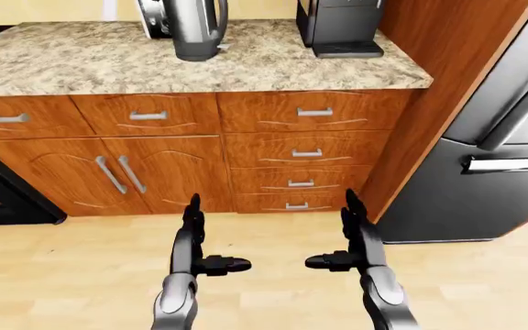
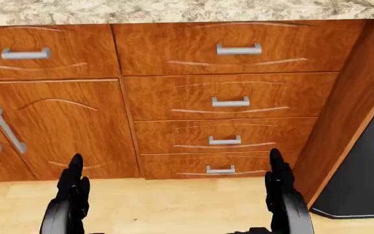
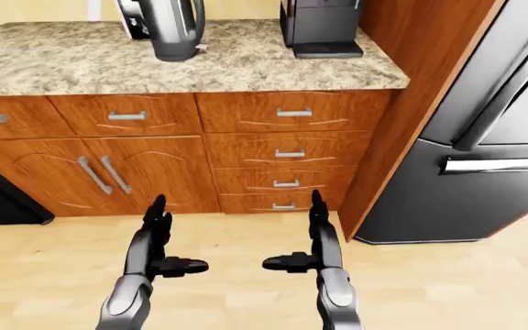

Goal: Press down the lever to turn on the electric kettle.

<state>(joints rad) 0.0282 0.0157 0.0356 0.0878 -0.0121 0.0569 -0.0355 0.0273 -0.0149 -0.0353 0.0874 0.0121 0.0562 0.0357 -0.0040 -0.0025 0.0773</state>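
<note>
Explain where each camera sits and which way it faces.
Left-eye: on the head, facing the speckled granite counter with the grey electric kettle; both hands, left, right, show.
Right-eye: same scene, seen slightly from the right.
Head: angled lower, onto the wooden drawers; only the hands' tops show.
All three share the drawers.

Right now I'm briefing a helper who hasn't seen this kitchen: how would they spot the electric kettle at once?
Find the speckled granite counter above the wooden drawers. Two appliances stand near its upper edge in the left-eye view: a boxy black coffee machine by the wood panel, and left of it the electric kettle. The kettle is the rounded, silvery-grey one with a handle.
</note>
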